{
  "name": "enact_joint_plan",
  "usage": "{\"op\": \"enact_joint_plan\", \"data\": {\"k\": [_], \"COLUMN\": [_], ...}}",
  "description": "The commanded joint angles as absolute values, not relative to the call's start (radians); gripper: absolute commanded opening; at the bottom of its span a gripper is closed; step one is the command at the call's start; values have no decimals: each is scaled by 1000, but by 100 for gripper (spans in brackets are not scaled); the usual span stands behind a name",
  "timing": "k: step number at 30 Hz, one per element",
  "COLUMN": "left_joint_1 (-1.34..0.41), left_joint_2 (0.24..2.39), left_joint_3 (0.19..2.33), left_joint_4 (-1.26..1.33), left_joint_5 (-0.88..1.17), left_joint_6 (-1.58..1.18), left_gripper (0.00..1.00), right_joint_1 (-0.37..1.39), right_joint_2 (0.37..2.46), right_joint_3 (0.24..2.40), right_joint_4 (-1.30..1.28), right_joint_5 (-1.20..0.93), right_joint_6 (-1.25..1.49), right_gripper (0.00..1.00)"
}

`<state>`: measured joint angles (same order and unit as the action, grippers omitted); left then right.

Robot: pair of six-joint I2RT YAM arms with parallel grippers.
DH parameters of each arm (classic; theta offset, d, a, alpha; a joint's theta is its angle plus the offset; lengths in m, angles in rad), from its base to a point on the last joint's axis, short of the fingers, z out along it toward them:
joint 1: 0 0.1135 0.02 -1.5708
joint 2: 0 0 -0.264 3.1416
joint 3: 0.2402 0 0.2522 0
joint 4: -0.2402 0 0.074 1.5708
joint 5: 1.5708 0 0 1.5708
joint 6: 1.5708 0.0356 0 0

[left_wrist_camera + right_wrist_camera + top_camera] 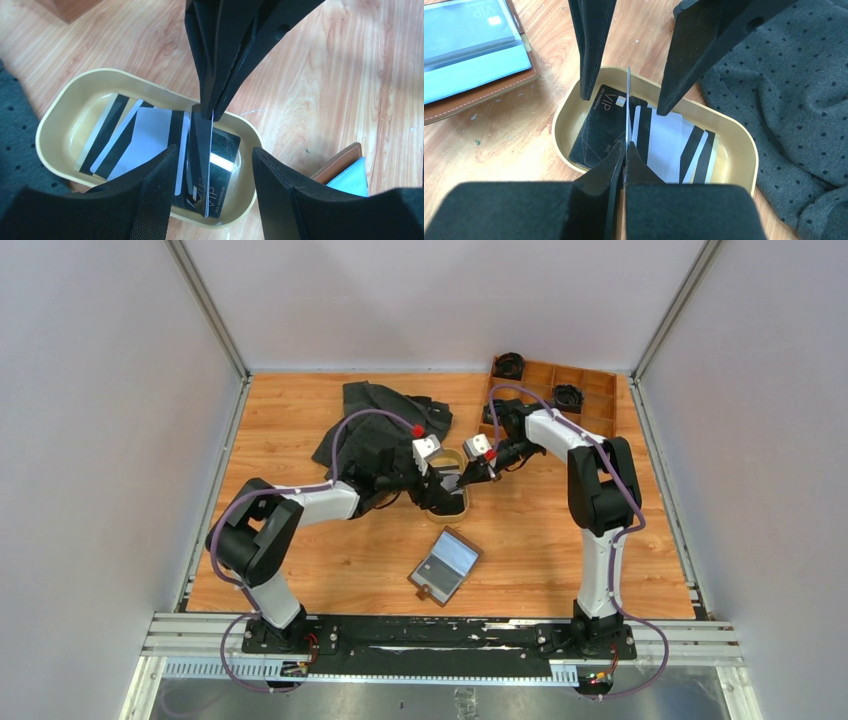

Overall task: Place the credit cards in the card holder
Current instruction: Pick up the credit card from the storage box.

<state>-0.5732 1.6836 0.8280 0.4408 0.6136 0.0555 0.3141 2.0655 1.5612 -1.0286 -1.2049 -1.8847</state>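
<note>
Both grippers meet over an oval tan tray that holds several striped, white and black credit cards. My right gripper is shut on one black credit card, held upright and edge-on above the tray. My left gripper is open, with its fingers on either side of that card and apart from it. A black VIP card lies flat in the tray. The card holder, brown leather, lies open on the table nearer the arm bases, with a light-blue card inside it.
A dark dotted cloth lies bunched behind and to the left of the tray, touching its edge. A wooden compartment box with black items stands at the back right. Grey walls close in the table's sides.
</note>
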Motion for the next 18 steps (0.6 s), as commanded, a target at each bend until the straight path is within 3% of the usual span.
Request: {"op": "enact_joint_plan", "data": {"k": [1,9,13,15,18], "left_joint_1": [-569,-569,-569,-569,-569], "left_joint_2": [1730,1794,1809,1810,1815], "left_joint_3": [861,896,907,908,909], "left_joint_4": [455,454,454,454,451], "left_joint_5": [689,675,650,637,633], "left_joint_6": [95,111,100,98,95], "left_gripper": [61,55,46,37,10], "right_joint_1": [314,317,323,324,325], "right_joint_2": [2038,2043,2044,2046,2048], "right_joint_3": [1559,1581,1586,1588,1594], "right_joint_4": [-1083,-1147,-1162,-1166,-1168], "right_joint_5": [-1236,-1239,-1228,-1227,-1229], "right_joint_6": [-1950,-2018,-2035,-2038,-2038], "right_gripper": [0,0,0,0,0]}}
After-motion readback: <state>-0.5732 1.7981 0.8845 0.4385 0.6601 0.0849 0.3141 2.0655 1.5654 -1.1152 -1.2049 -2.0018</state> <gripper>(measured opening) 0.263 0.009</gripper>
